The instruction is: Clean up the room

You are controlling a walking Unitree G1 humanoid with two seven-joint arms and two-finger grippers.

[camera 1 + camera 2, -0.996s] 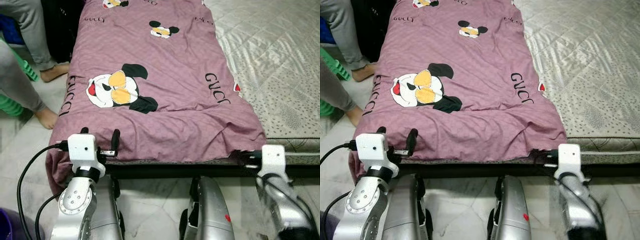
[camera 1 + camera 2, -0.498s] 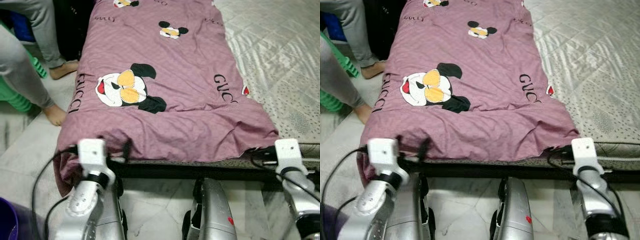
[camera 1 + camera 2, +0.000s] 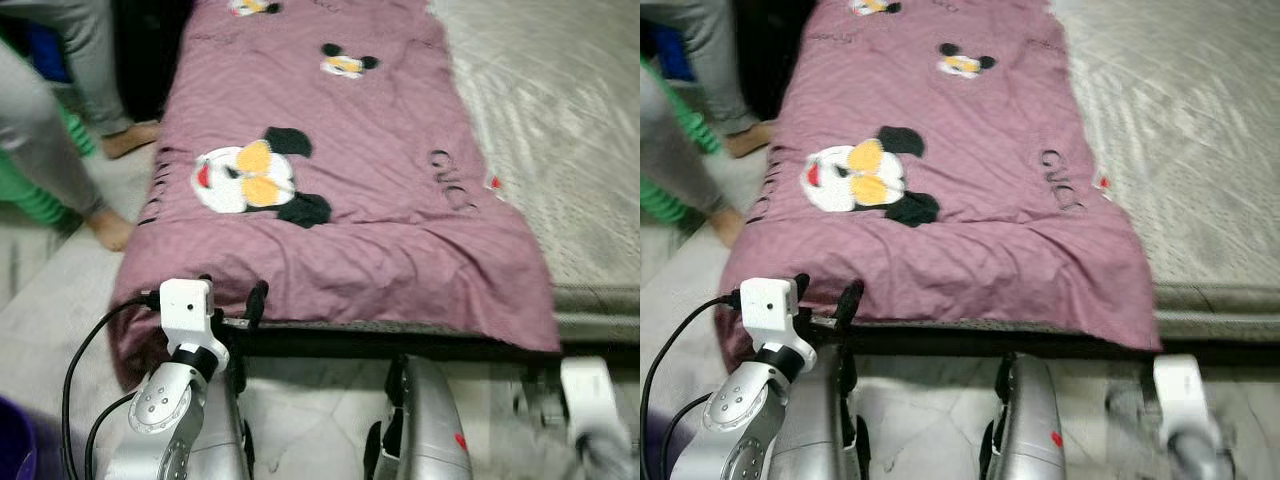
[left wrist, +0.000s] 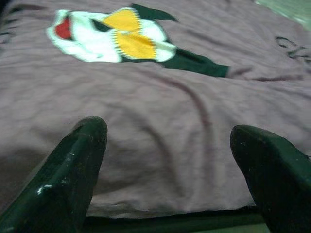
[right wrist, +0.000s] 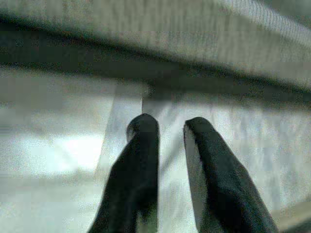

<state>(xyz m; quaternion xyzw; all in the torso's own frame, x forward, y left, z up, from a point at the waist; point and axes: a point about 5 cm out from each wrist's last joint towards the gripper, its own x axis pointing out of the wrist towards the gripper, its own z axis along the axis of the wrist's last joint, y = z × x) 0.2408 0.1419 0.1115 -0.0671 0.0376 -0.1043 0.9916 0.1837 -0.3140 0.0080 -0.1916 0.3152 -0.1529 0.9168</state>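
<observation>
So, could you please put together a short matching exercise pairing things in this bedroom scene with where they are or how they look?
Things:
1. blanket
2. left gripper
3. right gripper
4. mattress

Descriptions:
A. pale, quilted, bare beside the blanket
B. mauve, printed with cartoon mice
C. fingers spread, at the blanket's near edge
D. low, below the bed edge, pointing at the floor

Pairs: 1-B, 2-C, 3-D, 4-A
</observation>
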